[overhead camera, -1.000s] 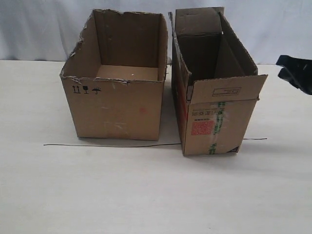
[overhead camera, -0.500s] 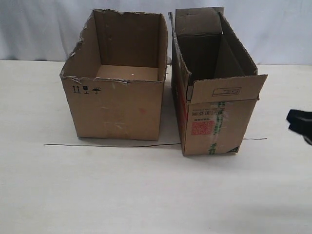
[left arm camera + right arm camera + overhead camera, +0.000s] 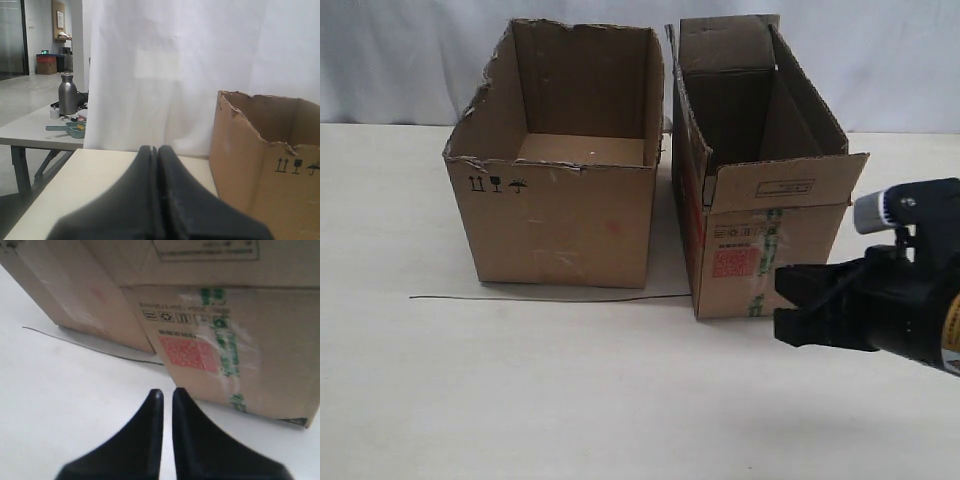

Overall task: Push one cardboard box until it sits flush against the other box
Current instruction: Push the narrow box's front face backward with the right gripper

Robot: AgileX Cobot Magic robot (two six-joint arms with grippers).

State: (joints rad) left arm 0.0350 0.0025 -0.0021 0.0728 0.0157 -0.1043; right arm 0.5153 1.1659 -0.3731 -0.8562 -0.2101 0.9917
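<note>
The cardboard box [image 3: 760, 200], narrow and tall with top flaps, a red square print and green-striped tape, stands on the right of the table. The right wrist view shows its printed front [image 3: 240, 340] close up. The other box [image 3: 560, 210], wider with a ragged torn rim, stands to its left [image 3: 265, 165], and a thin gap shows between the two. My right gripper [image 3: 782, 305] hangs in front of the cardboard box's lower right corner without touching it, its fingers [image 3: 164, 391] nearly together and empty. My left gripper [image 3: 154, 147] is shut, empty, left of the other box, outside the exterior view.
A thin dark line [image 3: 520, 297] runs across the pale table [image 3: 570, 400] along the boxes' front edges. A white curtain [image 3: 400, 60] hangs behind. Past the table's left end stands another table with a steel bottle [image 3: 67, 94].
My right arm has come in from the right edge, moving left and lower to the front of the cardboard box. Neither box has moved.
</note>
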